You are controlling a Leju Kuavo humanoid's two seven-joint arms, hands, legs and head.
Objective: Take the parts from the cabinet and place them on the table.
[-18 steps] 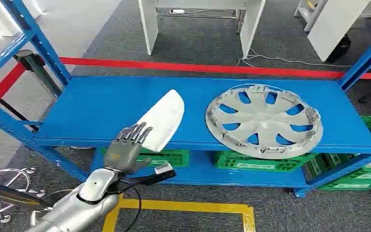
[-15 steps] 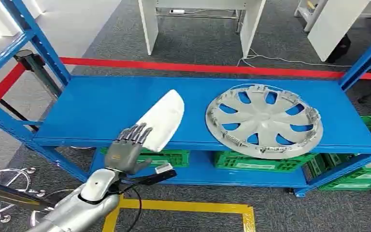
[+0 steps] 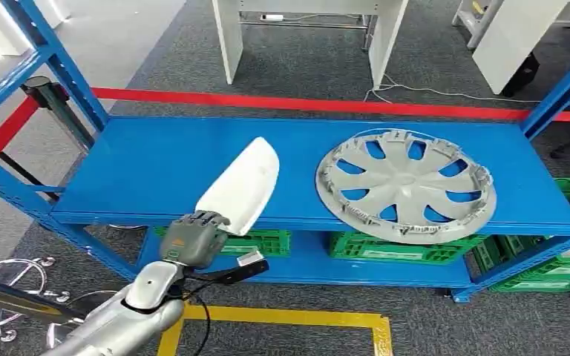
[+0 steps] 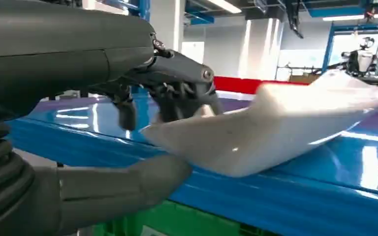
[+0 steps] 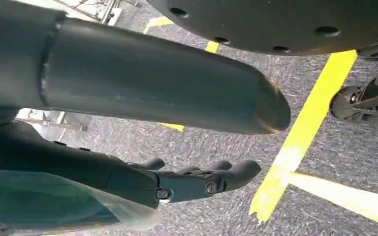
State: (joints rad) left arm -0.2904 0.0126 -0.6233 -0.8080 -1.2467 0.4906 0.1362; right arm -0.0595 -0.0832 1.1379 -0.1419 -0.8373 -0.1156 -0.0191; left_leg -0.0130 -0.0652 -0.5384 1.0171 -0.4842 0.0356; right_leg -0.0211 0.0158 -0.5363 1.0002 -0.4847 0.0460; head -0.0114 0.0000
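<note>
On the front edge of the blue shelf (image 3: 156,167), a white curved part (image 3: 242,185) rests tilted, its near end jutting past the shelf lip and its far end reaching toward the middle of the shelf. My left hand (image 3: 191,239) grips that near end: in the left wrist view my dark fingers (image 4: 177,93) curl over the top of the part while my thick grey thumb (image 4: 128,182) sits beneath it, so the part is pinched between them. From my head view the knuckles are bent down over the part's near edge, at the shelf lip.

Beside the white part, well clear of it, a silver wheel cover (image 3: 407,185) lies flat on the same shelf, its spokes showing blue shelf through the gaps. I can read no brand, label or writing on either part.

Below, on the lower shelf, green crates (image 3: 401,246) stand in a row. Red tape (image 3: 304,104) runs across the grey carpet behind the cabinet, and yellow tape (image 3: 289,319) marks the floor in front of it. White furniture legs (image 3: 230,41) stand beyond the red line.

My right hand (image 5: 197,182) hangs over the grey floor near a yellow line (image 5: 305,132), fingers stretched out and lying close together, holding nothing.
</note>
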